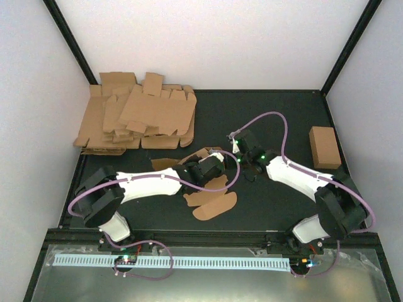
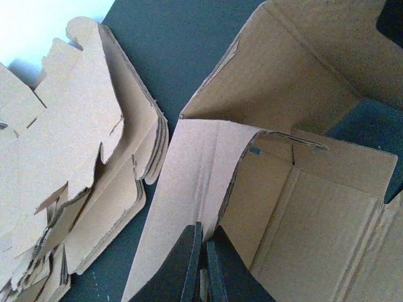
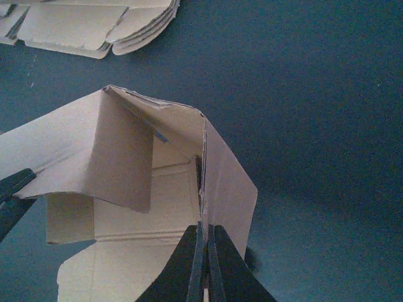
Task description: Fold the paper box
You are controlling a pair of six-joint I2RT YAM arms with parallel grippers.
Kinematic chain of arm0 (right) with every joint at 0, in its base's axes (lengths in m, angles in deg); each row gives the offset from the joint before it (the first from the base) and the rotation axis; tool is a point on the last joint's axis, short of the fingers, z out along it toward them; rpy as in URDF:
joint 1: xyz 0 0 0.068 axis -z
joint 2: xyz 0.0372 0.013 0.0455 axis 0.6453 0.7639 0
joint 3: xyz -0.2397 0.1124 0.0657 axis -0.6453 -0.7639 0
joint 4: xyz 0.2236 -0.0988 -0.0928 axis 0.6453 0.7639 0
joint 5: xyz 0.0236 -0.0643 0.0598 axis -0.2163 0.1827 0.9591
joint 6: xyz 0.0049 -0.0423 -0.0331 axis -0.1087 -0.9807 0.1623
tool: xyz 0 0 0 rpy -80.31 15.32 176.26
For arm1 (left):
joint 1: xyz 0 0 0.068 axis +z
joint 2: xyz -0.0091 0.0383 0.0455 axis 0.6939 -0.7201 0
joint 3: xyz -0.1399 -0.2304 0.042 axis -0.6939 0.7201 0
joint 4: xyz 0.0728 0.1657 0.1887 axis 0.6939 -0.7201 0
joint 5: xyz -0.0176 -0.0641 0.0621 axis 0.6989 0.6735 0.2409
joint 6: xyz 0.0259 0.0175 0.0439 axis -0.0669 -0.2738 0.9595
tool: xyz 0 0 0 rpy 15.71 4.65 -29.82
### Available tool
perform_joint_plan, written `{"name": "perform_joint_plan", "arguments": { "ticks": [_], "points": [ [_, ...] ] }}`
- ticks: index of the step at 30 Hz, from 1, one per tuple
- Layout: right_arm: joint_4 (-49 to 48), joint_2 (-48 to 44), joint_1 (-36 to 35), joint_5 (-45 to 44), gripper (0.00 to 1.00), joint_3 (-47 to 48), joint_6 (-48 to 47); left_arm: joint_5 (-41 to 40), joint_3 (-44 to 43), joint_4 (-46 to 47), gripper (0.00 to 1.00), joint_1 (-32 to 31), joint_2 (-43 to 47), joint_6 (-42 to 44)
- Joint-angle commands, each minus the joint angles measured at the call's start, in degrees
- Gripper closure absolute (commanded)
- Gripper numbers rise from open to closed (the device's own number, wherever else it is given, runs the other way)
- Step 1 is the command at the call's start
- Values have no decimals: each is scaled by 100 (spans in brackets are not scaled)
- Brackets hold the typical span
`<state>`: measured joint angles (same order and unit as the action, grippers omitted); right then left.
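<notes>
The paper box (image 1: pixel 217 204) — just one — sits pinched in the closed left gripper (image 2: pixel 203 238) and closed right gripper (image 3: pixel 204 231).

Messy heap of flat cardboard blanks (image 1: pixel 135 119) sprawls over the far-left corner of the dark table (image 1: pixel 277 107). A small closed brown box (image 1: pixel 324 146) (no loose flaps showing) sits well apart, near the right wall.

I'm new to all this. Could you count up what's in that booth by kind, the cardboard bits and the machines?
Half-folded paper box: 1
Heap of flat cardboard blanks: 1 (too many sheets to count)
Closed cardboard brick: 1
Robot arms: 2, the left arm and the right arm
Total: 5
</notes>
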<state>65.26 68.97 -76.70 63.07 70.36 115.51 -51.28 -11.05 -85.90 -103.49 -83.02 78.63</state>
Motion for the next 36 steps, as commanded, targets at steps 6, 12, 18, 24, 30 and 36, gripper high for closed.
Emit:
{"name": "perform_joint_plan", "arguments": {
  "ticks": [6,12,18,24,30,36],
  "points": [
    [-50,-154,-346,-98,98,191,-155,866,-138,-196,93,-74,188,-161],
    [429,-476,-347,-393,98,305,-106,1223,-451,-460,92,-74,251,-160],
    [255,-962,-348,-130,98,-196,376,1562,-482,-279,92,-74,271,-179],
    [227,-1100,-392,226,98,-355,702,1778,-482,-254,92,-72,288,-166],
    [107,-1128,-413,219,98,-512,799,1951,-452,-267,93,-74,306,-233],
    [-248,-1195,-483,138,98,-912,904,2114,-270,-274,93,-180,342,-273]
  ]
}}
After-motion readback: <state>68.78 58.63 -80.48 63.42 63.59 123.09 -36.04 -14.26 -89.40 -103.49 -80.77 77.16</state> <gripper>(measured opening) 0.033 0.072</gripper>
